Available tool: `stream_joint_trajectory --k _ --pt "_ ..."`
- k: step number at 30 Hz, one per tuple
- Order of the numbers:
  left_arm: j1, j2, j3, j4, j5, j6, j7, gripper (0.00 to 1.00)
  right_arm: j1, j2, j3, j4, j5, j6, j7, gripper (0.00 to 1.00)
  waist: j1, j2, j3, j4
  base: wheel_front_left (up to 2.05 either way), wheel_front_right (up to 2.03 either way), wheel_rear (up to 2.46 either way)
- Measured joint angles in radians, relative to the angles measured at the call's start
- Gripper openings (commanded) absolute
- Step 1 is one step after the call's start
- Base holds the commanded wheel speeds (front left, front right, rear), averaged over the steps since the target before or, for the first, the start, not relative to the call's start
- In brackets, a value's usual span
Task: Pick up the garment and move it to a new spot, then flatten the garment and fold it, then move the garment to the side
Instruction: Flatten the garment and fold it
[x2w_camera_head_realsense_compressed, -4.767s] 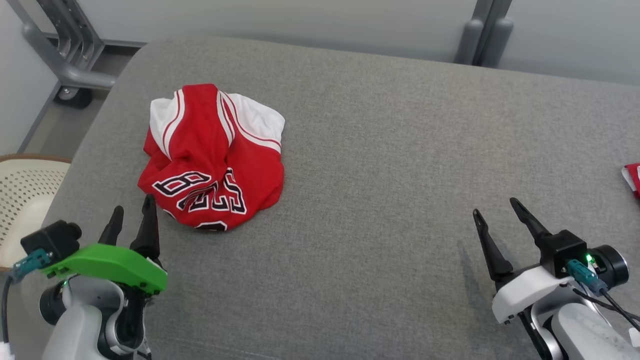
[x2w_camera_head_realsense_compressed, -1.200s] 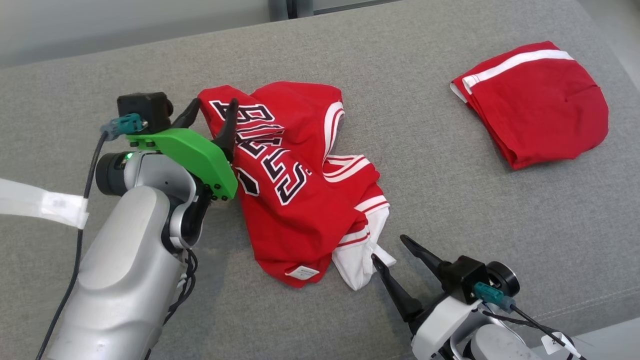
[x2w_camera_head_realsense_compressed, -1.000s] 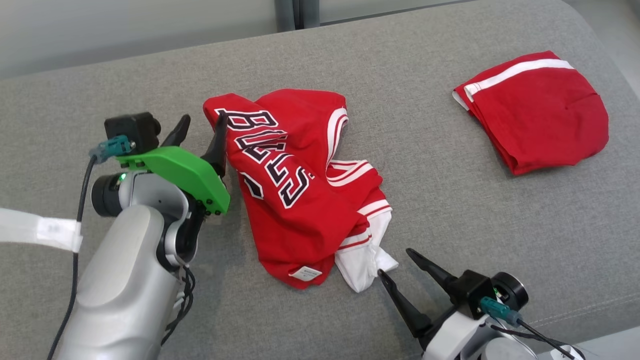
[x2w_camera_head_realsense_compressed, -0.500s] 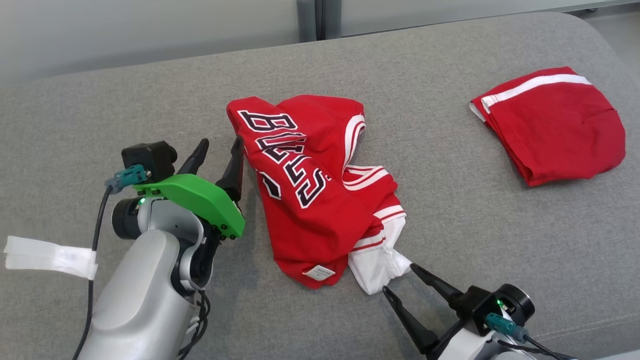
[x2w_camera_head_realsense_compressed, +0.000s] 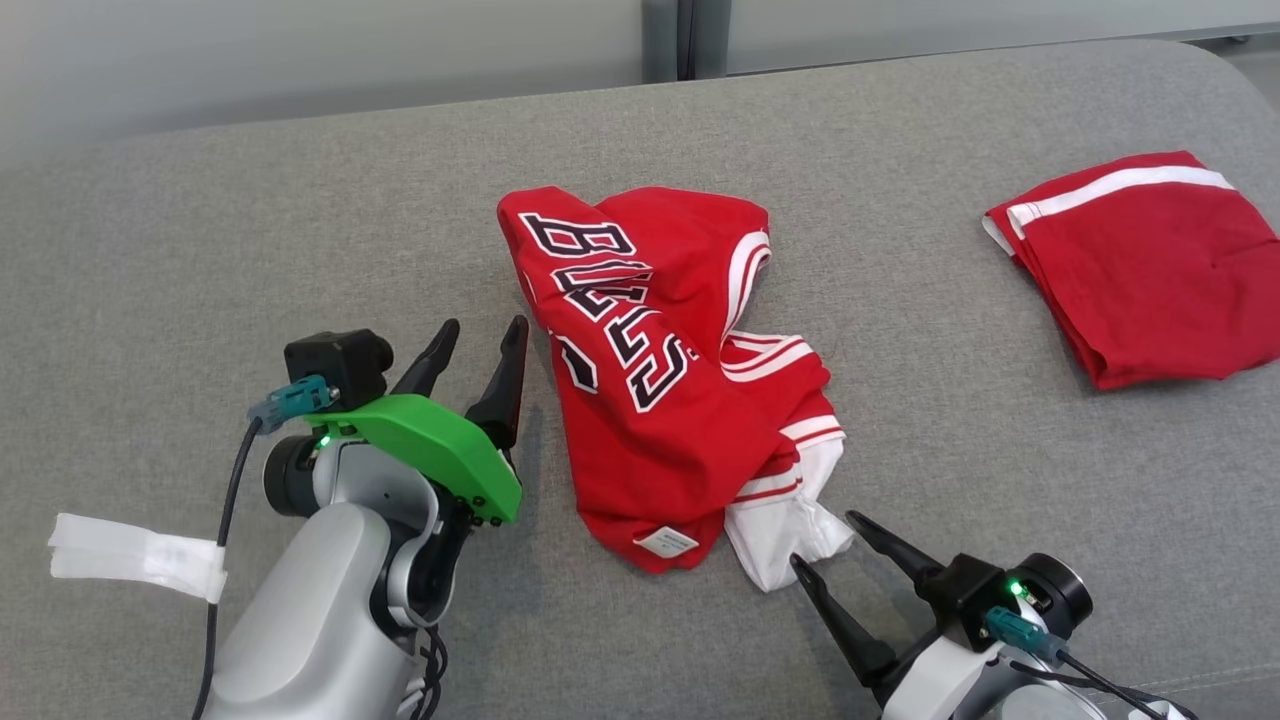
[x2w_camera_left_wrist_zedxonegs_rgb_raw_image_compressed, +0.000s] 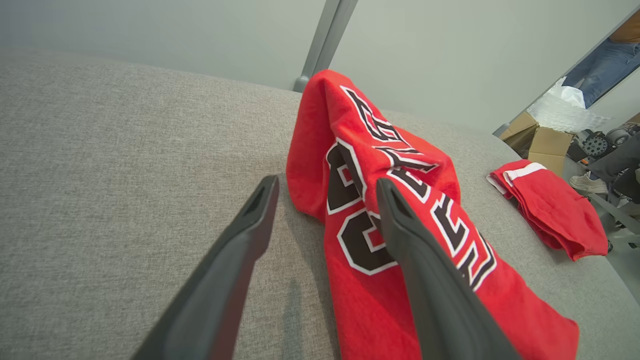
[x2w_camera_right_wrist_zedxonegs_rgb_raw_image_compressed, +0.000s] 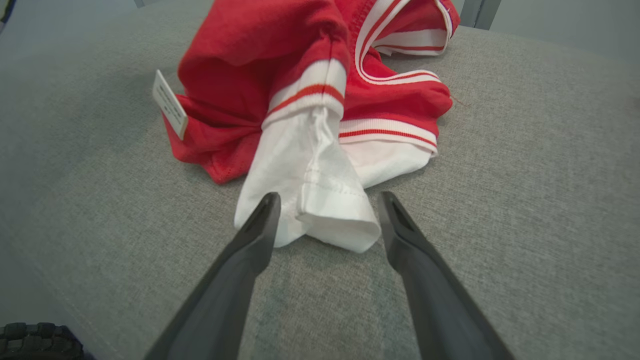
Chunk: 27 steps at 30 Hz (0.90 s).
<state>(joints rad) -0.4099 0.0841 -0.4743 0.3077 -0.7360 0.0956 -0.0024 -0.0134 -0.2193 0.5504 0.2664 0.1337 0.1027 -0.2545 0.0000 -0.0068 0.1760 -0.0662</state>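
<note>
The garment is a red jersey with black-and-white lettering and white trim, lying crumpled in the middle of the grey cushion. My left gripper is open just left of its red edge, holding nothing; in the left wrist view the garment lies ahead and to the right of the gripper. My right gripper is open at the garment's near end. In the right wrist view the white sleeve end lies between the tips of that gripper, jaws wide apart.
A second red garment, folded, with a white stripe, lies at the cushion's right end; it appears as a folded red garment in the left wrist view too. Cardboard boxes and a person's legs are beyond the cushion's far right.
The head camera has shifted, so the whole scene sits further right. My left gripper has drawn back from the jersey's top left corner. My right gripper's tips have come up to the white sleeve end.
</note>
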Motion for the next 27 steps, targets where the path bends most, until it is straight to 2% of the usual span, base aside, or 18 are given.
stream_joint_trajectory --k 5,7,9,10,11,17,21,23,27 --pt "0.011 0.000 -0.013 -0.019 0.003 0.000 -0.014 1.00 -0.005 0.004 -0.004 0.009 0.001 0.000 0.000 0.98 0.0000 0.0000 -0.002 0.017 0.00 0.00 0.00" --pt "0.023 0.001 -0.013 -0.026 0.007 0.000 -0.019 1.00 -0.005 0.006 -0.003 0.018 0.004 0.000 0.000 0.59 0.0000 0.0000 -0.006 0.023 0.00 0.00 0.00" --pt "0.041 0.004 -0.012 -0.033 0.010 0.000 -0.026 1.00 -0.005 0.009 -0.002 0.024 0.007 0.000 0.000 0.40 0.0000 0.0000 -0.009 0.026 0.00 0.00 0.00" --pt "0.049 0.006 -0.012 -0.036 0.011 0.000 -0.033 1.00 -0.005 0.011 -0.003 0.026 0.009 0.000 0.000 0.07 0.0000 0.0000 -0.010 0.027 0.00 0.00 0.00" --pt "0.057 0.008 -0.011 -0.039 0.014 0.000 -0.035 1.00 -0.005 0.014 -0.005 0.028 0.010 0.000 0.000 0.00 0.0000 0.0000 -0.010 0.028 0.00 0.00 0.00" --pt "0.112 0.022 -0.010 -0.059 0.016 0.000 -0.049 1.00 -0.006 0.025 -0.033 0.031 0.041 0.000 0.000 0.00 0.0000 0.0000 -0.015 0.030 0.00 0.00 0.00" --pt "0.150 0.022 -0.043 -0.062 0.016 -0.001 -0.042 1.00 -0.023 0.016 -0.085 0.006 0.061 -0.006 0.000 0.00 0.0000 0.0000 -0.015 0.030 0.00 0.00 0.00" --pt "0.161 0.020 -0.058 -0.070 0.012 -0.021 -0.041 1.00 -0.058 -0.010 -0.122 -0.026 0.061 -0.016 0.000 0.00 0.0000 0.0000 -0.014 0.029 0.00 0.00 0.00" --pt "0.168 0.020 -0.077 -0.086 0.008 -0.036 -0.041 1.00 -0.170 -0.095 -0.189 -0.082 0.049 -0.016 0.000 0.00 0.0000 0.0000 -0.013 0.017 0.00 0.00 0.00"
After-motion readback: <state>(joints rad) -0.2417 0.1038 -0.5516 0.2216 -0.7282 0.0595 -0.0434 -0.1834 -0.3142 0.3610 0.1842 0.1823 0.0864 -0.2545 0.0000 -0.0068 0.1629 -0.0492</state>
